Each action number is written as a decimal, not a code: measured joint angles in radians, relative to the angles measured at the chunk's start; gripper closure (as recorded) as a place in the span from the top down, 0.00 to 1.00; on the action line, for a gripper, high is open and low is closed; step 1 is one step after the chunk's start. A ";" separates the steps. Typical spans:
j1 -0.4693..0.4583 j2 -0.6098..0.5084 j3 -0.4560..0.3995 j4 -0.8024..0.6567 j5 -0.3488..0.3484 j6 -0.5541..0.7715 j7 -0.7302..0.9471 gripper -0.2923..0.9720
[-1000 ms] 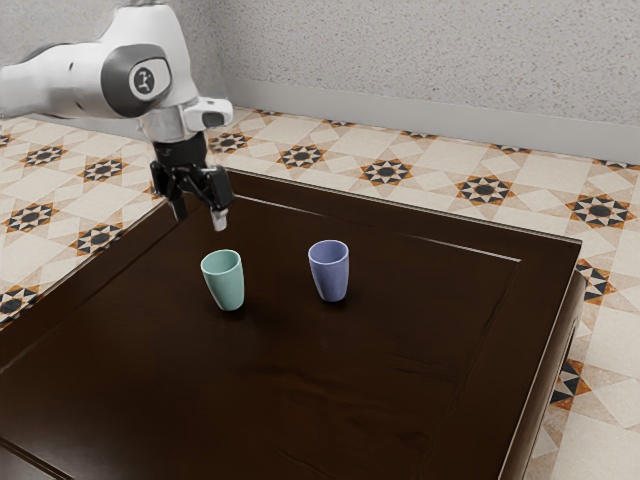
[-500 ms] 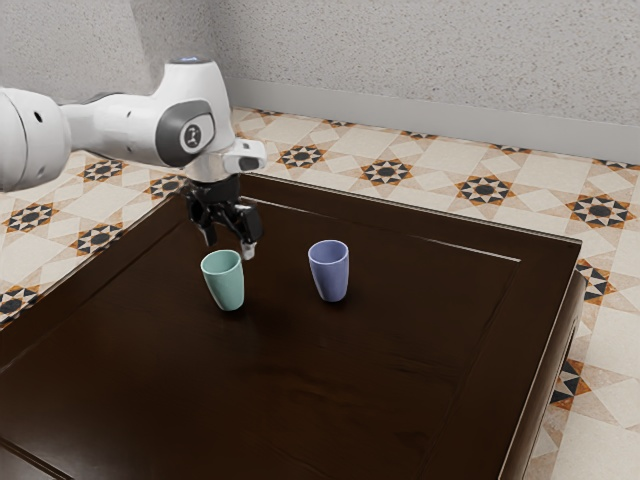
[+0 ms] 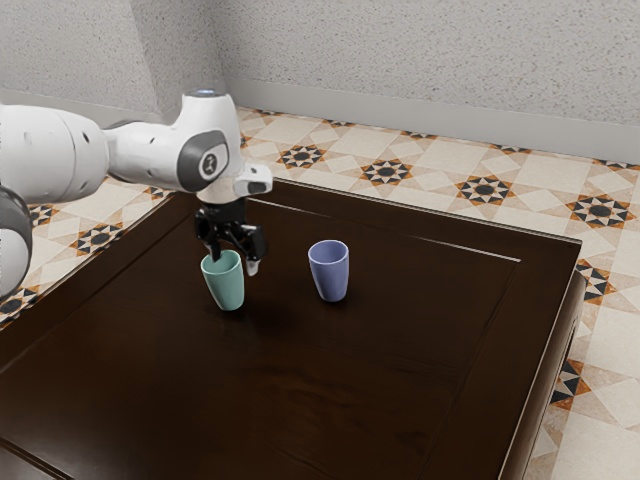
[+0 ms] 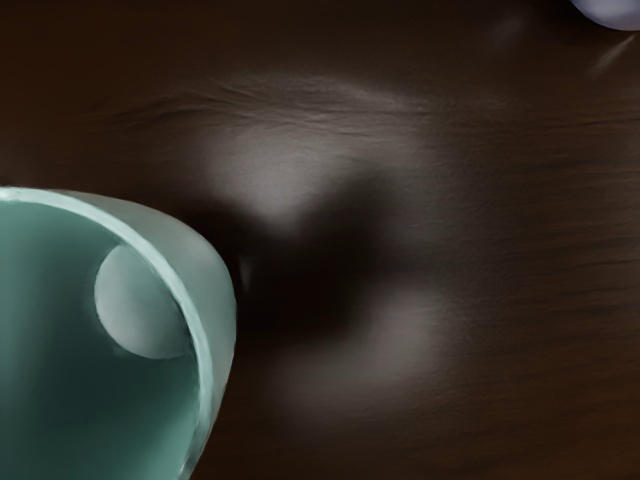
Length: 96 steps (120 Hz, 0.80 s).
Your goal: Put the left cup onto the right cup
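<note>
Green cup (image 3: 224,285): smooth, matte, handleless, tapered toward the base. Stood upright on table (image 3: 400,380), toward the exterior view's left.

Blue cup (image 3: 329,270): same tapered shape and matte finish. Stood upright near green cup, toward the exterior view's right, apart from it.

Table: dark brown wood with faint grain and a soft sheen; recessed top inside a raised border.

Floor (image 3: 450,170): cream tiles with black-and-orange star motifs. Wall (image 3: 450,50): grey, rough-textured.

Exterior view: showed both cups whole, plus arm and gripper. Gave only a partial look inside either cup.

Wrist view: looked down into green cup (image 4: 100,400) from close above. Showed a thin pale rim, a darker green inner wall and a pale disc deep inside. Caught a sliver of blue cup (image 4: 610,8) beyond a stretch of bare table (image 4: 450,200). Showed pale light patches and a dark shadow on the wood beside green cup.

Arm (image 3: 120,155): white, reached in from the exterior view's left, hand pointed straight down.

Gripper (image 3: 232,264): black, hung directly over green cup. Fingers spread apart, tips down at rim level, one tip just outside the cup on the side facing blue cup. Nothing clamped; contact with the rim could not be told.
</note>
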 joint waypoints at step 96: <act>0.002 0.123 0.026 0.082 0.004 0.047 0.012 0.49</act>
